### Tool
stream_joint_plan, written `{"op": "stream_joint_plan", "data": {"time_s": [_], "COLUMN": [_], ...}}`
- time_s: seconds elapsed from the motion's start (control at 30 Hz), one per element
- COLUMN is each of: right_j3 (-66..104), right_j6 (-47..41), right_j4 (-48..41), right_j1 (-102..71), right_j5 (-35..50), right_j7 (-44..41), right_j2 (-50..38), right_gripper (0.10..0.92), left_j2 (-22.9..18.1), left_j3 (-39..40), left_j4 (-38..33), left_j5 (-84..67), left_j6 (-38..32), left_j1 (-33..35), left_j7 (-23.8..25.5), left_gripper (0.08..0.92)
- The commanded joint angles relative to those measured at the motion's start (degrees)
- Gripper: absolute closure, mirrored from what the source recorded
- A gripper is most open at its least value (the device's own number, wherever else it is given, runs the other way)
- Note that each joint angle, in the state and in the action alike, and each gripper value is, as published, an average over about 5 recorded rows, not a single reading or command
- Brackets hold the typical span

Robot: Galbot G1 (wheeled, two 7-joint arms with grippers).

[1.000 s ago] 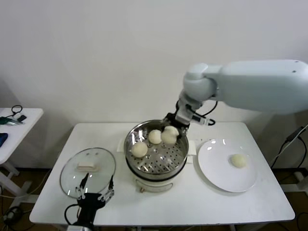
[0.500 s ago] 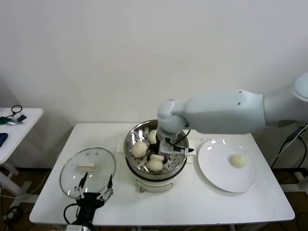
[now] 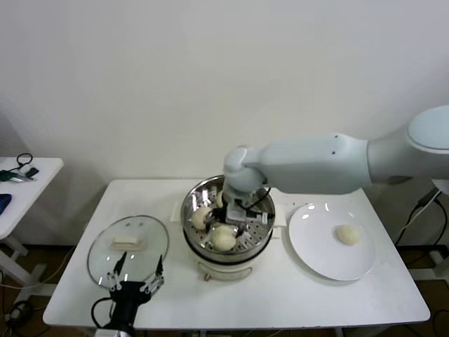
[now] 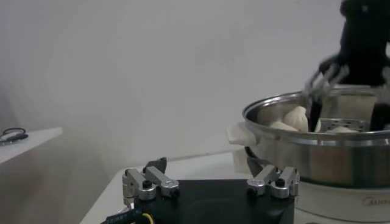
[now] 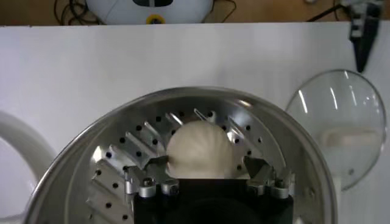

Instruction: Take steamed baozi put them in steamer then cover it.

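A steamed baozi (image 5: 200, 150) sits between the spread fingers of the right gripper (image 3: 233, 219), low inside the steamer (image 3: 198, 198), resting on its perforated floor. Other buns (image 3: 200, 217) lie partly hidden behind the arm. One bun (image 3: 346, 234) remains on the white plate (image 3: 316, 256). The cover (image 3: 128, 249) lies on the table (image 3: 295, 295) beside the idle, open-fingered left gripper (image 3: 133, 281).

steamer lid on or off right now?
Off. The cover lies flat on the table, on the left gripper's side, apart from the steamer, whose basket is open with baozi inside.
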Motion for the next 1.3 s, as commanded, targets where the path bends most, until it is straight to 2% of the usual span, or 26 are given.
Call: {"op": "stream_joint_plan", "data": {"time_s": [0.03,0.13,0.23,0.4,0.6,0.87,1.3], "right_j3": [-2.4,-6.1,-11.5,-14.4,-4.6,15.6,26.1], "right_j6": [-0.5,-5.2,-11.0,-16.3,-20.1,-20.4,-20.4], "right_j4": [-2.9,-6.2,-10.3,-16.4,-18.1,-27.5,-34.3], "right_j1": [13.3,15.4,15.9,9.7,-5.3,-27.2,-39.1], "right_j5": [19.6,22.1,21.1,13.8,5.8,0.1,-1.2], "right_j7": [-12.2,-15.4,-15.5,-13.6,-11.7,-9.4,-6.6], "right_j2": [-8.2,-15.4,-22.9,-34.2,-41.6,-39.1,-31.2], "right_gripper": [0.203,0.202,0.203,0.203,0.203,0.203,0.203], "left_j2": [0.0,0.1,0.1,0.0,-0.2,-0.3,-0.8], "left_j3": [0.1,0.1,0.1,0.2,0.5,0.2,0.3], "left_j4": [0.1,0.2,0.3,0.6,0.8,1.3,2.3], "left_j5": [0.2,0.2,0.1,0.1,0.3,0.6,1.2], "left_j6": [-0.1,0.0,0.0,0.0,0.6,0.7,0.2], "left_j1": [0.1,0.0,0.0,-0.2,-0.8,-0.7,-0.2], "left_j7": [0.0,0.0,0.1,0.1,0.5,0.6,0.4], "left_gripper": [0.177,0.177,0.177,0.177,0.177,0.177,0.177]}}
